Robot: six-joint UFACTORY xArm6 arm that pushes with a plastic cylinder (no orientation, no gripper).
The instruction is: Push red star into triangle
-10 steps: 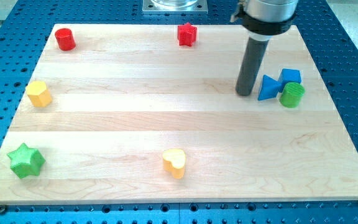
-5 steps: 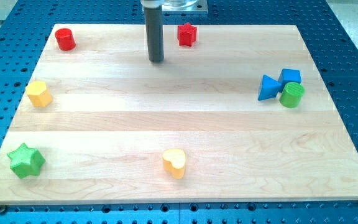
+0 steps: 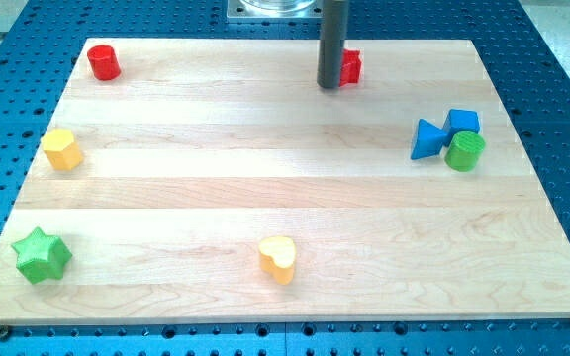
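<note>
My tip [image 3: 330, 86] stood near the worktop's top edge, right of centre, a bare rod grasping nothing, pressed against the left side of the red star [image 3: 350, 66]. The rod hid part of the star. The blue triangle [image 3: 426, 139] lay well apart near the right edge, touching 1 blue cube [image 3: 462, 123] and 1 green cylinder [image 3: 464, 151].

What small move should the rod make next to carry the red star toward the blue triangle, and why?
Probably keep pushing toward the view's right, bending slightly down. My tip sits against the left side of the red star, near the view's top edge, while the blue triangle lies further right and lower, beside the blue cube and green cylinder.
</note>
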